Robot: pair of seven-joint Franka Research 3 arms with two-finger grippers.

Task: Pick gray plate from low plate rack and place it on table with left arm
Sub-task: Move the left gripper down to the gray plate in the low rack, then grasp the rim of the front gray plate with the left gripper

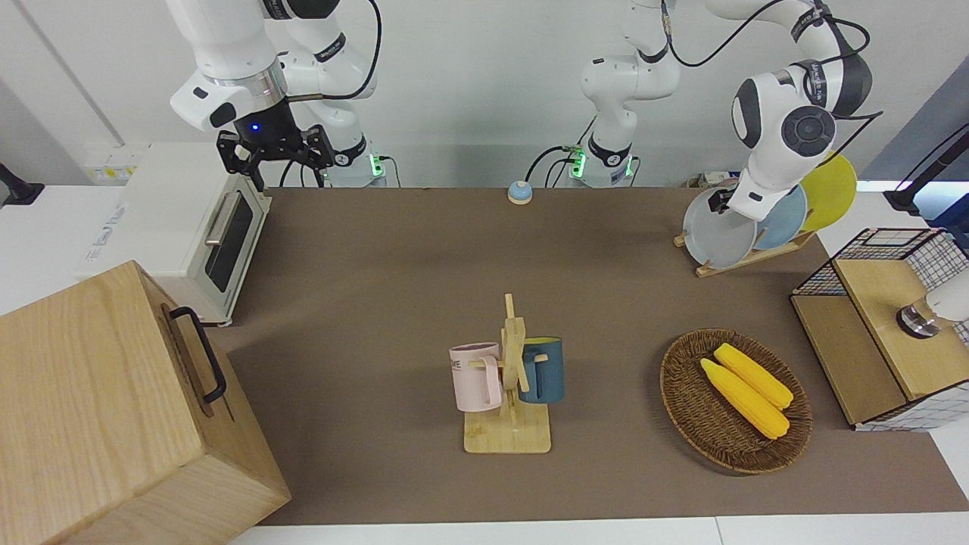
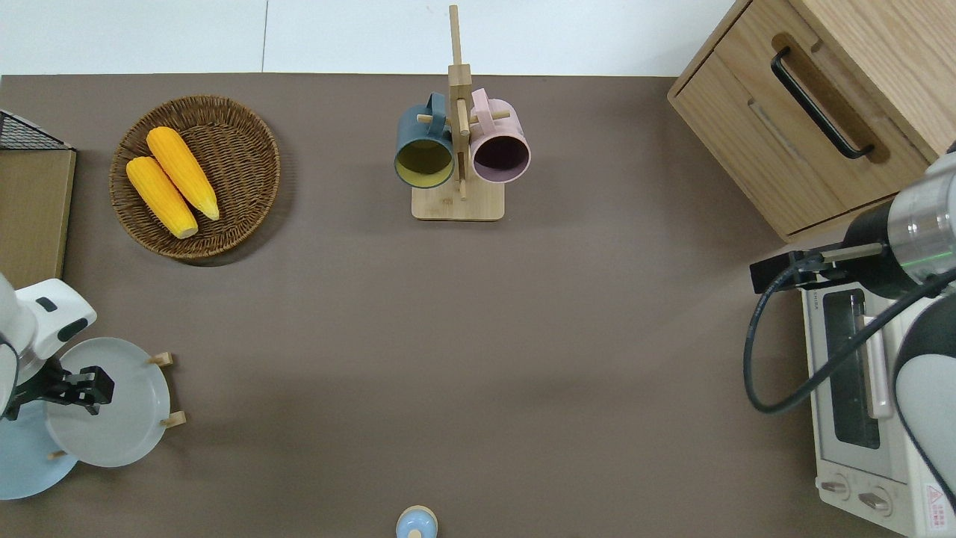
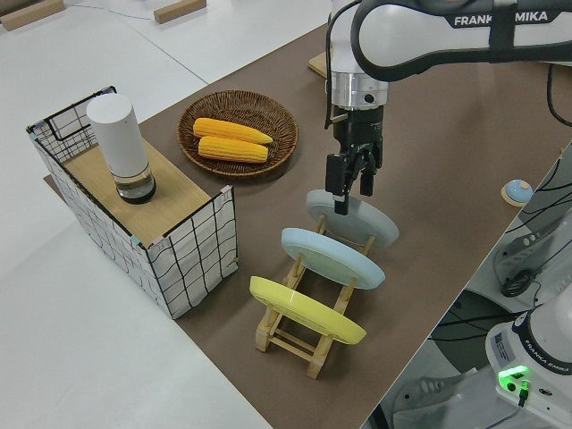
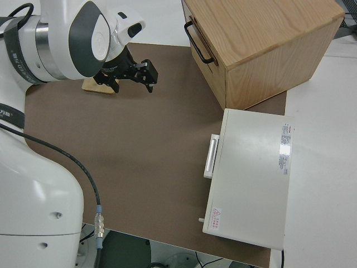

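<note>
The front camera faces the robots across the table (image 1: 394, 265); the overhead looks straight down. Both side cameras sit raised at opposite ends. All share the tabletop.

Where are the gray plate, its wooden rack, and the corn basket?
gray plate (image 2: 123, 418), overhead view, bare face.
low plate rack (image 3: 304, 344), left side view, wooden rail.
wicker basket (image 1: 685, 409), front view, woven rim.

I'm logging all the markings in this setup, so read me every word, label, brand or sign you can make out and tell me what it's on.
"FRANKA EMIKA", partly hidden, on the left arm in the left side view.
"FRANKA EMIKA", small, on an arm's base at that view's corner.
Dark lettering on the pink mug: too small to read.
Red warning triangle sticker on the toaster oven: its text is unreadable.
Printed label strip on the oven's top: unreadable.
</note>
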